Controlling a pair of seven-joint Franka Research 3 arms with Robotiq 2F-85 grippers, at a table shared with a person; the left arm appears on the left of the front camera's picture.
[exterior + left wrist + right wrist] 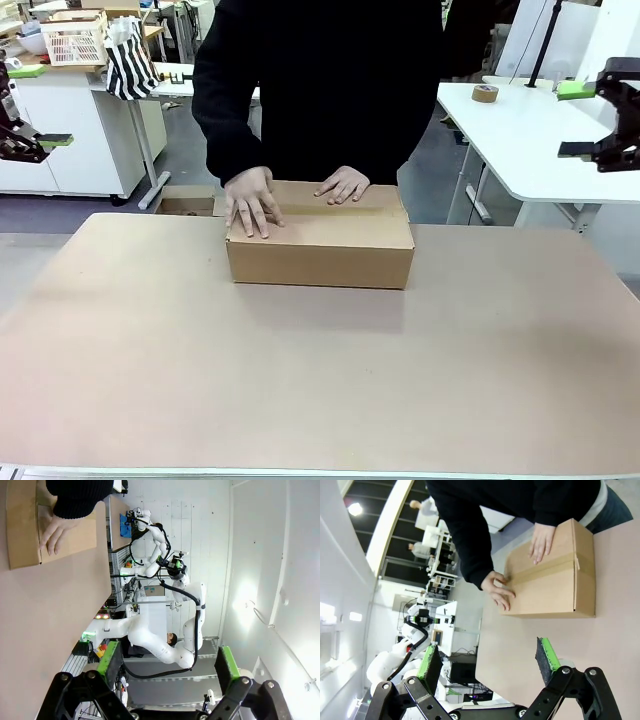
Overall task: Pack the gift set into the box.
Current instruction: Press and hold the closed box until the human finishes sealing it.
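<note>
The left claw [48,105] and right claw [572,120], black with green pads, hang wide open and empty above the two side edges of the pinkish-brown table [320,390]. Broad bare surface lies between them and the brown corrugated cardboard box [320,245], which stands shut near the far edge. The person's hands [252,203] lie flat on the box's top, a white side table [530,140] with a tape roll [485,93] stands beyond the right claw, and the right wrist view shows the taped seam more plainly.
</note>
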